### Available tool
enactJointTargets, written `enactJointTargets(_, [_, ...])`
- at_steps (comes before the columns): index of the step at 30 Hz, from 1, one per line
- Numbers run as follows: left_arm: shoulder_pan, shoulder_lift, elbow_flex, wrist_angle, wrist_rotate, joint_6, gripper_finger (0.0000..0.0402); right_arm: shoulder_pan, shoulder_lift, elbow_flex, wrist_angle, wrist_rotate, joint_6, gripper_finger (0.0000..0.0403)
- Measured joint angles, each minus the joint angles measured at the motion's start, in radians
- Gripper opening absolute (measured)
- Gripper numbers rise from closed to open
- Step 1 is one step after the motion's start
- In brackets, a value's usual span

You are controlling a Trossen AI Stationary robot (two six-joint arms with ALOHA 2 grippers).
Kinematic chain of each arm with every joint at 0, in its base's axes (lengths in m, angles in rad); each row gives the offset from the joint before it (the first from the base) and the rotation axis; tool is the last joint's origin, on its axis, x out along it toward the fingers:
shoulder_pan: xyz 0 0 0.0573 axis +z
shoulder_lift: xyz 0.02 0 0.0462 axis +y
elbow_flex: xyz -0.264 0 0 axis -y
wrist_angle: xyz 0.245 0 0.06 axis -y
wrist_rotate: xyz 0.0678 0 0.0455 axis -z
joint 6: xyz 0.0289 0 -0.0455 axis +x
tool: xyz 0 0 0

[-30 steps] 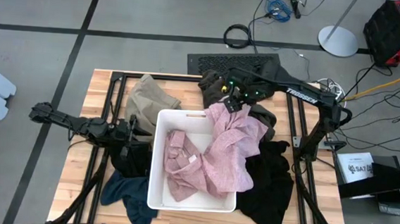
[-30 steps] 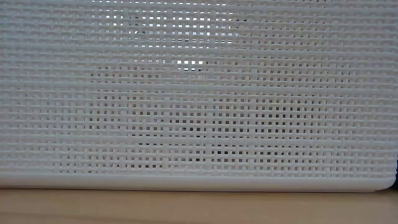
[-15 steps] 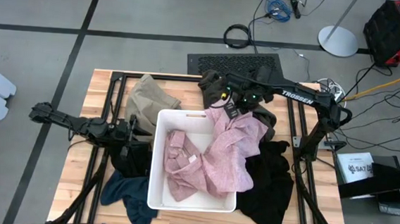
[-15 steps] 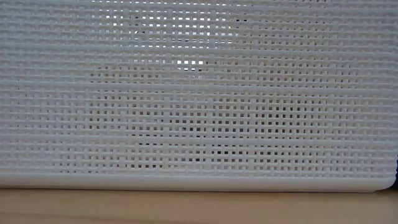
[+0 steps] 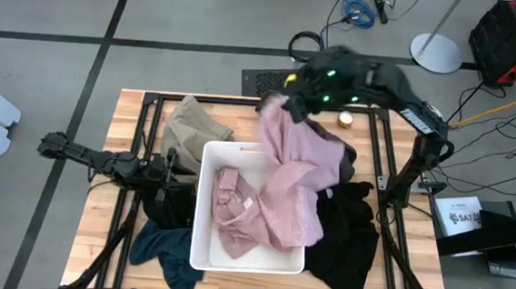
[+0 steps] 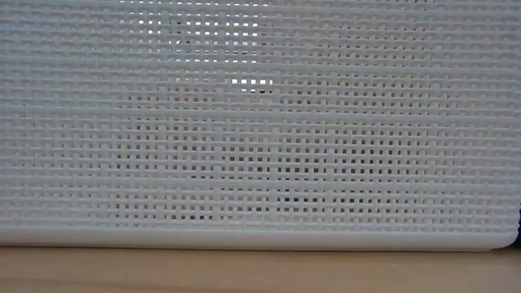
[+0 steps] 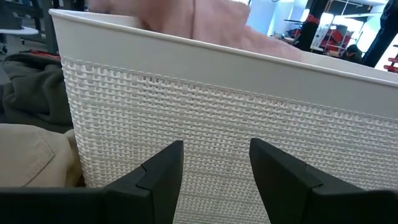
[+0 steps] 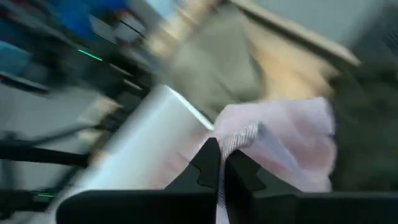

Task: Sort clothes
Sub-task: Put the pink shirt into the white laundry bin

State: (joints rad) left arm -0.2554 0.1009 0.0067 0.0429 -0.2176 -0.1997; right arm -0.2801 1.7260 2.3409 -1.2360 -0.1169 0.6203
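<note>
A pink garment [image 5: 294, 179] hangs from my raised right gripper [image 5: 284, 99], which is shut on it above the far rim of the white bin [image 5: 200, 222]. Its lower part lies heaped in the bin. Around the bin lie a tan garment [image 5: 191, 122], an olive-brown one [image 5: 347, 153], a black one [image 5: 347, 233] and a dark teal one [image 5: 168, 252]. My left gripper [image 5: 167, 170] stands open just left of the bin, its fingers [image 7: 161, 174] facing the mesh wall [image 7: 217, 106] with nothing between them. My right gripper pinches an upper edge of the pink garment [image 8: 242, 138] between its two fingers, where a pale hem shows. That end is lifted above the bin's far rim. The cloth hangs below the fingers in loose folds, and its lower part [image 5: 262, 222] rests inside the bin.
The bin's mesh wall [image 6: 260, 163] fills the low view. A black garment [image 5: 172, 202] lies under my left arm. Dark frame rails [image 5: 379, 171] run along the table's sides, and a small round thing [image 5: 343, 119] sits at the far right.
My right gripper has shut on the far part of the pink garment and risen, drifting toward the table's far-left. The garment's upper end has been drawn up off the olive-brown pile and now hangs, while its lower part has stayed in the bin.
</note>
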Motion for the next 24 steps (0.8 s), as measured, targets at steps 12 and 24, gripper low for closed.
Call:
enactJointTargets(12, [0.0,0.015,0.0,0.0,0.0,0.003,0.0193,0.17,-0.073,-0.01,0.712,-0.322,-0.063,0.0])
enactJointTargets(24, [0.0,0.019,0.0,0.0,0.0,-0.004,0.0193,0.516,-0.018,-0.01,0.636,-0.209,-0.205,0.0])
